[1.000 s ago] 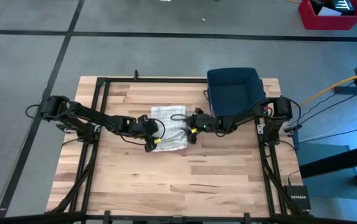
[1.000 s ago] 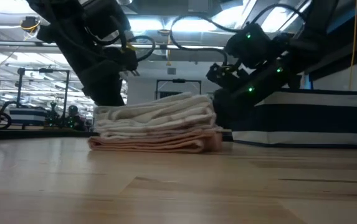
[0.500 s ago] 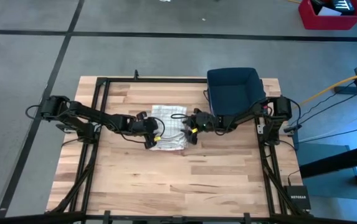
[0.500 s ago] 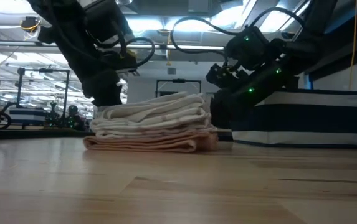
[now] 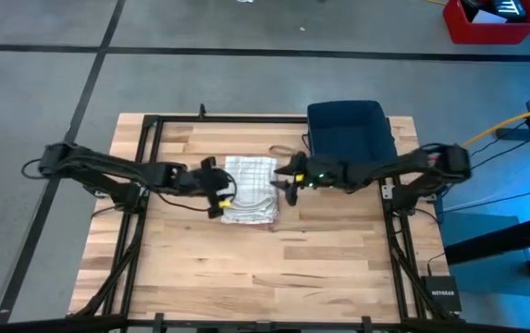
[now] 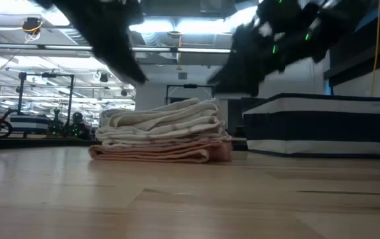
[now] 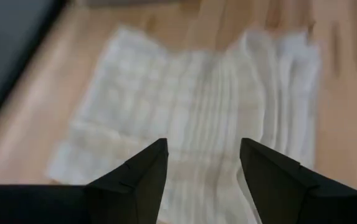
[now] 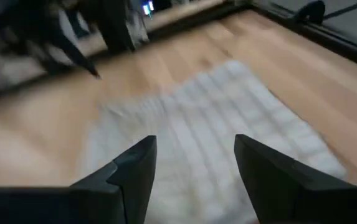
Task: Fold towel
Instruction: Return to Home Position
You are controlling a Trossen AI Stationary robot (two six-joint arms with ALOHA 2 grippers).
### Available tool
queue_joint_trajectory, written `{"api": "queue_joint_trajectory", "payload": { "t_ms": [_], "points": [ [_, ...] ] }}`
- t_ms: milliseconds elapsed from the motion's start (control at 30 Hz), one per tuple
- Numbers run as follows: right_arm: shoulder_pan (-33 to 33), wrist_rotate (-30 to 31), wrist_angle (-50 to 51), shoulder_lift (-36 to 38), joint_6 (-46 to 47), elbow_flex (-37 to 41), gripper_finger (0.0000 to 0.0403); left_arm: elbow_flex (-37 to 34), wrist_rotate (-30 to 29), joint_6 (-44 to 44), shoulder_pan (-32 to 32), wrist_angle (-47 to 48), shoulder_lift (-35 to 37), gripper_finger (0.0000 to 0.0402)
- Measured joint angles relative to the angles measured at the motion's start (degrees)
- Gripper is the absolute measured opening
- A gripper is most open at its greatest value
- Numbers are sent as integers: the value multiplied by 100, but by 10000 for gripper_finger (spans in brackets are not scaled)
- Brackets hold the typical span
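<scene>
A white checked towel (image 5: 251,189) lies folded in a thick stack (image 6: 163,131) on the middle of the wooden table, resting on its bottom layer. My left gripper (image 5: 216,194) hovers above the towel's left edge, open, with nothing between its fingers (image 7: 203,163). My right gripper (image 5: 286,181) hovers above the towel's right edge, open as well (image 8: 194,158). Both wrist views look down on the towel (image 7: 197,118) (image 8: 209,130) from above.
A dark blue bin (image 5: 348,134) with a white stripe (image 6: 319,126) stands at the table's far right, close behind my right arm. Bare wood (image 5: 265,268) stretches toward the near edge. A black frame (image 5: 154,125) runs round the table.
Both grippers have risen off the sides of the towel. The towel stack stays where it was, its near edge settled slightly toward the left.
</scene>
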State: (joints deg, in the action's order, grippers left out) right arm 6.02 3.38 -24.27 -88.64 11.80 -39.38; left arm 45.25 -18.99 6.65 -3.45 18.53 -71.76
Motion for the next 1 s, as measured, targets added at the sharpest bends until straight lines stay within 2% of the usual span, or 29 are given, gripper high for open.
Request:
{"api": "queue_joint_trajectory", "payload": {
  "t_ms": [100,233,367,467,600,700,733,900,1000],
  "points": [
    [0,-287,241,691,818,-7,221,66,75,-354,-30,108,608,194],
    [48,-1023,382,1423,614,-4,221,68,614,-597,79,148,1390,173],
    [76,-1475,809,2169,254,-4,213,-185,814,-672,140,145,2106,120],
    [74,-1330,1287,2738,-33,72,172,-593,843,-566,84,-39,2717,72],
    [74,-1162,1383,3489,-120,582,78,-1269,849,-306,3,-543,3637,16],
    [72,-1134,1077,4057,-91,1067,16,-1735,833,-225,-61,-888,4328,5],
    [70,-1128,977,4249,-71,1240,9,-1870,837,-211,-72,-973,4538,7],
    [65,-592,583,5107,212,1963,25,-2423,791,-230,-56,-997,5471,16],
    [-70,-361,594,5507,286,2303,14,-2549,686,-22,-52,-601,5843,17]
  ]
}}
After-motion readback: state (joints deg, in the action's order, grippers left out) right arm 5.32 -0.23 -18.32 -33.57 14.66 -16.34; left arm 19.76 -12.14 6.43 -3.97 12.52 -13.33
